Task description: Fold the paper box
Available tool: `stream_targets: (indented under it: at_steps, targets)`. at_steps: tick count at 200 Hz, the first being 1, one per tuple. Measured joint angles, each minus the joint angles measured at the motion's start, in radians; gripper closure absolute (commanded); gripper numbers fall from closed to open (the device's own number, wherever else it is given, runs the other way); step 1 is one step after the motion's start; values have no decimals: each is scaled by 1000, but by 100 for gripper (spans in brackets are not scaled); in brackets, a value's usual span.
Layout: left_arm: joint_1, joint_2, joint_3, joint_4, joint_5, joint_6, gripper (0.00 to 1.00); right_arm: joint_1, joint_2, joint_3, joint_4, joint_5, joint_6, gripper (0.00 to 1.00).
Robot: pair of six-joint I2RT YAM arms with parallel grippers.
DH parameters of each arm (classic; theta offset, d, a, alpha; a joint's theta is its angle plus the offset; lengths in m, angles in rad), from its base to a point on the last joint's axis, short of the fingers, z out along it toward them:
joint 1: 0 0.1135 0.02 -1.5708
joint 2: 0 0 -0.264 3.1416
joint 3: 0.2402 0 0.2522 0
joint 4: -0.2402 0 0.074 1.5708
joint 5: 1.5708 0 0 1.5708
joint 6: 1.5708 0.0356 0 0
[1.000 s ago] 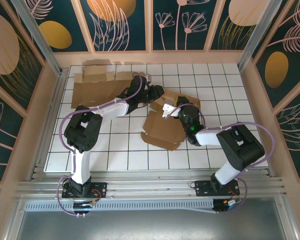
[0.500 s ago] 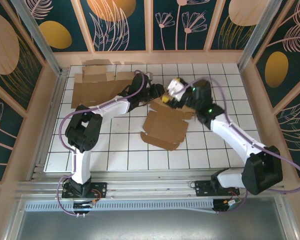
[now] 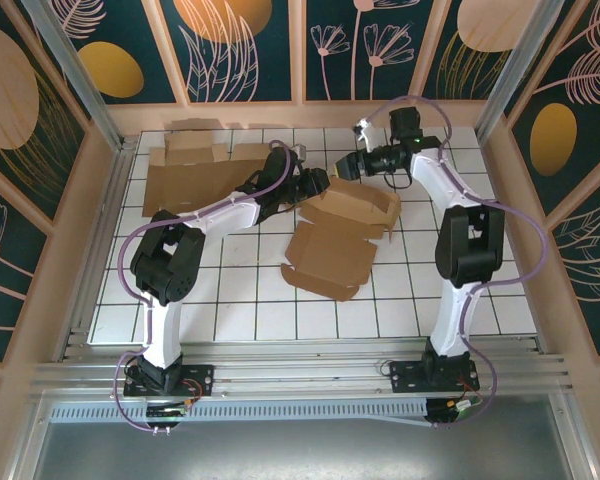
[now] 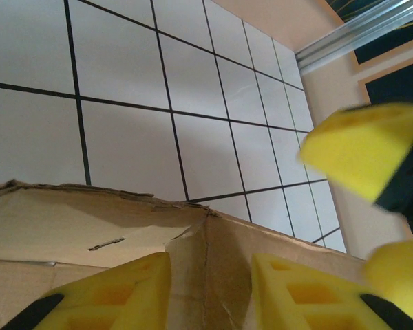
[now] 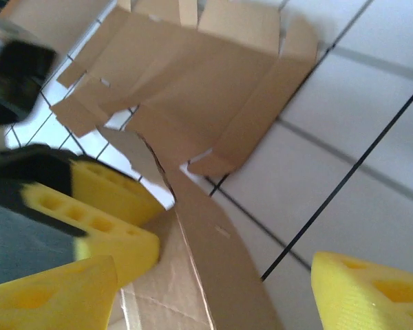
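While the left gripper [image 3: 317, 186] sits at the far left corner of the paper box [image 3: 332, 250], the right gripper [image 3: 346, 166] hovers just beyond the box's far edge. The two heads are near each other over the back half of the white tiled table [image 3: 230, 295]. The box lies near the middle of the table, a little right of centre. Its near panel is flat on the tiles, with small tabs along the near and left edges, and its far part is lifted and creased, with flaps raised toward the two grippers. Seen from the left wrist, the yellow fingers [image 4: 117, 292] stand part-way apart astride a crease at a raised corner of the box, one cardboard face on each side of it; whether they press on the cardboard I cannot tell. Blurred yellow pads of the other gripper show close by at the right of that view. Seen from the right wrist, that gripper's fingers [image 5: 368, 289] are spread wide, with a raised strip of cardboard showing in the gap between them. A second box blank [image 3: 205, 165] lies flat and unfolded at the far left corner of the table, apart from the creased box.
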Motion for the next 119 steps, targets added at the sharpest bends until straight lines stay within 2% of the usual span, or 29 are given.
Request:
stream_targets:
  at_steps: [69,119]
  targets:
    - [0,0,0,-3,-26,40,59,-14,19,-2,-37,-16,56,44]
    - [0,-3,0,-19,-31,71,55,-14,19,-41,-32,-10,74,47]
